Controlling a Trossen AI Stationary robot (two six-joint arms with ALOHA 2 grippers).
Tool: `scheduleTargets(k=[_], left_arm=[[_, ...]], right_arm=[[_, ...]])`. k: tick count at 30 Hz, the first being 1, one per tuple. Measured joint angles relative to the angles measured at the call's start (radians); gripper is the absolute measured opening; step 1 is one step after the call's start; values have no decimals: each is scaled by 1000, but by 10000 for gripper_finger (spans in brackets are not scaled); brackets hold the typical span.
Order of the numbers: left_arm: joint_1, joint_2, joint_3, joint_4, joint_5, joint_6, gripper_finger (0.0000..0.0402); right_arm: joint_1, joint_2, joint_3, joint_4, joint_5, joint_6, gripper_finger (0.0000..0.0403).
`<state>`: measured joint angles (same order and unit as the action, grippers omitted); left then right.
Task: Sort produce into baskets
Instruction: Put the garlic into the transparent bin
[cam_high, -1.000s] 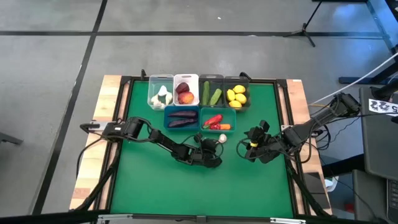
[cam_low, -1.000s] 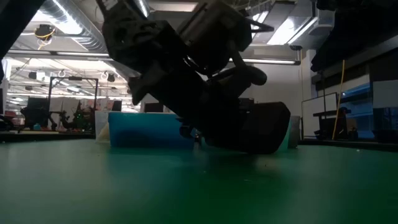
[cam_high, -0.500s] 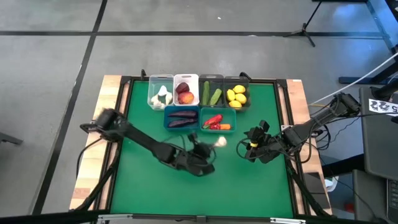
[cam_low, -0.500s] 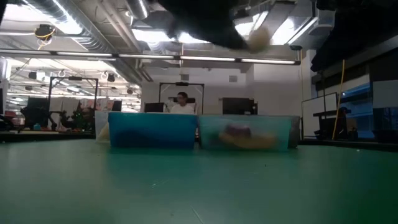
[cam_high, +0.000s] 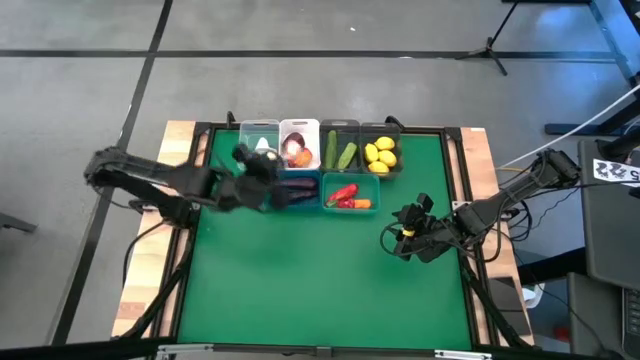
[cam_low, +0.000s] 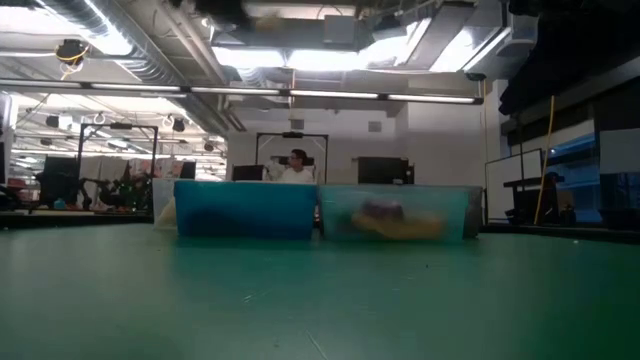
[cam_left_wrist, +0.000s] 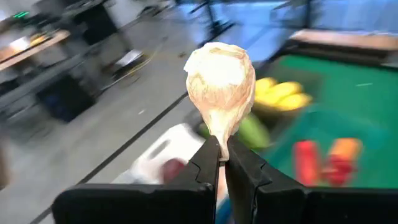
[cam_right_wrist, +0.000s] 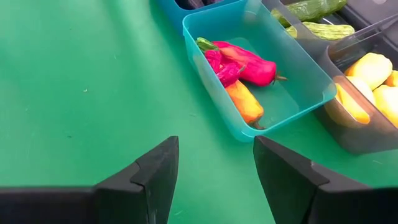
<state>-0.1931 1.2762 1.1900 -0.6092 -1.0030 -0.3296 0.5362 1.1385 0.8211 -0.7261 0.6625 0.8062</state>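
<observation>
Left claw (cam_left_wrist: 219, 163) pinched tight on garlic (cam_left_wrist: 220, 84) stem, bulb sticking up past fingertips. From above I see it over back row, about at clear bin (cam_high: 258, 146) and white bin (cam_high: 299, 143). Right claw (cam_right_wrist: 214, 165) half open, holding nothing, low over green mat (cam_high: 300, 270) just short of teal bin (cam_right_wrist: 261, 78) with peppers (cam_right_wrist: 239, 62) and carrot (cam_right_wrist: 245, 102).

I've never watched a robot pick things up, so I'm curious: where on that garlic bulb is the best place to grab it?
By its narrow stem. The garlic has a fat round head tapering to a thin neck, and the left gripper is shut on exactly that neck, coming from the stem end with the head pointing away. The slim neck fits between the fingers; the rounded head would probably slip out.
</observation>
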Motion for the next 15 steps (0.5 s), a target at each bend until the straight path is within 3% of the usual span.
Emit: scheduleTargets(k=[10, 15], left_arm=[[346, -146, -340, -26, 13, -125, 23], [470, -145, -465, 124, 170, -87, 24]], right_arm=[[0, 0, 0, 0, 3, -1, 209], [0, 0, 0, 0, 3, -1, 209]])
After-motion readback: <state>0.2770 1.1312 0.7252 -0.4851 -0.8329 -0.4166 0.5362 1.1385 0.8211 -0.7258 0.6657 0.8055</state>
